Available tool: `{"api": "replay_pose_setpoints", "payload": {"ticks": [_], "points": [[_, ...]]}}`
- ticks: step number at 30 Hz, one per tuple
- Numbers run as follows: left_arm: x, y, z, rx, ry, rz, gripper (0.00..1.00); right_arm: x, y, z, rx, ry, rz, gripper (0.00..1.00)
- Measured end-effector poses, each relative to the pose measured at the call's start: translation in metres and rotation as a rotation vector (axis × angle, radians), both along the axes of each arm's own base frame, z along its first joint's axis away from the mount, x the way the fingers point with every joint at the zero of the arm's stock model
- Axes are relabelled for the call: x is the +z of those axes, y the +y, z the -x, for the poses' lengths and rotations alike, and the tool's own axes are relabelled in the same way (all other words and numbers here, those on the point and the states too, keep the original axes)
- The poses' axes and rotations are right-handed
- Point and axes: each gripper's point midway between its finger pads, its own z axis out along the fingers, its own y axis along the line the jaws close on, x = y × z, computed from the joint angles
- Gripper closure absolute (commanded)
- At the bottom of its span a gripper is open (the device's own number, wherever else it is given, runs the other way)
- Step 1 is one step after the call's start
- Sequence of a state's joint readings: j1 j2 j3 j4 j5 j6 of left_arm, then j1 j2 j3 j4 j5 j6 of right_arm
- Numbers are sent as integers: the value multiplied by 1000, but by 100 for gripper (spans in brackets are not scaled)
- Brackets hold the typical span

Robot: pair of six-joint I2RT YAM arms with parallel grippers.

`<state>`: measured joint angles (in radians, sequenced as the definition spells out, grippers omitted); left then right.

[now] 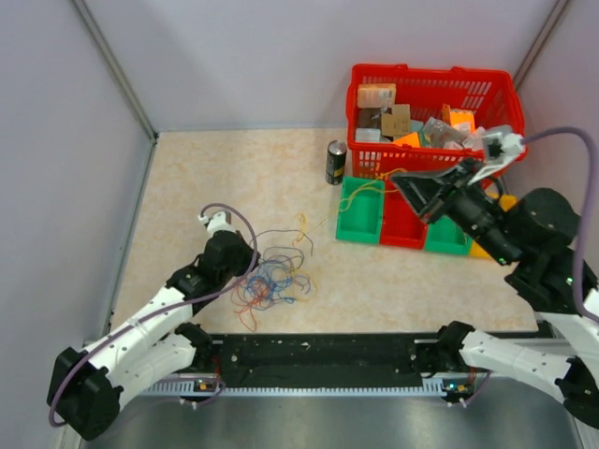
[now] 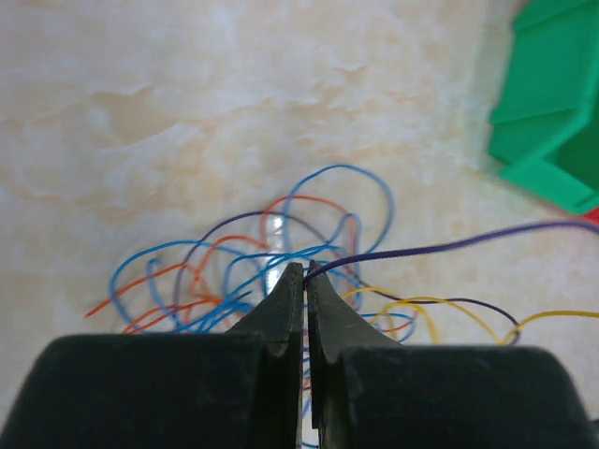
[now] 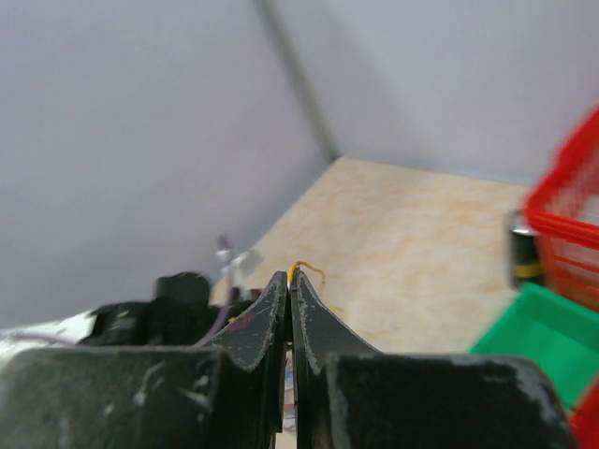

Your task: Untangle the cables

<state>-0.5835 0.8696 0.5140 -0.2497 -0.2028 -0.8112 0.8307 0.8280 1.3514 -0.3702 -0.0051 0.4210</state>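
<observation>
Cables (image 1: 271, 276) tangled on beige tabletop (image 1: 234, 178), grey walls (image 1: 281, 56); left end effector (image 2: 304, 269) pinches one, right end effector (image 3: 288, 279) closed.

The left pincer (image 1: 249, 268) sits at the edge of the cables (image 1: 279, 277), the right pincer (image 1: 399, 180) above the bins (image 1: 357, 228).

Thin glossy plastic-coated cables (image 1: 271, 278) lie on a smooth, marbled beige tabletop (image 1: 243, 178).
</observation>
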Motion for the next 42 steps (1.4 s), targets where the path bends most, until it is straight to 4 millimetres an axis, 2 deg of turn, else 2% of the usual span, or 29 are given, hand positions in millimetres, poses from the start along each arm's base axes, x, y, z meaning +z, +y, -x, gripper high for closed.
{"api": "replay_pose_setpoints", "payload": {"ticks": [4,7,10,16,22,25,27,29,30,33,37,40,42], "points": [[-26,36,11,117,63,-58,100,1,-68,-12,-303,-35,42,100],[-40,58,18,196,103,-86,100,0,-103,-10,-426,-53,63,100],[-48,75,25,270,133,-109,100,-3,-126,-8,-511,-65,82,100],[-48,95,27,361,129,-142,100,-12,-171,7,-629,-93,64,100],[-50,109,29,412,140,-171,100,5,-224,36,-734,-170,-34,100],[-50,108,29,387,142,-171,99,17,-244,51,-757,-202,-126,100],[-48,99,27,327,134,-157,77,21,-241,54,-732,-214,-171,100],[-44,88,25,252,119,-142,50,19,-222,47,-676,-206,-172,100],[-41,84,25,222,109,-137,42,15,-209,40,-651,-194,-149,100],[-17,70,20,129,20,-95,24,-4,-161,12,-572,-139,-43,100],[40,39,15,-65,-151,-17,21,-31,-117,-10,-482,-85,86,100],[86,6,16,-251,-277,67,21,-37,-104,-9,-425,-78,114,100],[103,-19,21,-375,-329,112,20,-35,-103,-5,-401,-88,104,100]]}}
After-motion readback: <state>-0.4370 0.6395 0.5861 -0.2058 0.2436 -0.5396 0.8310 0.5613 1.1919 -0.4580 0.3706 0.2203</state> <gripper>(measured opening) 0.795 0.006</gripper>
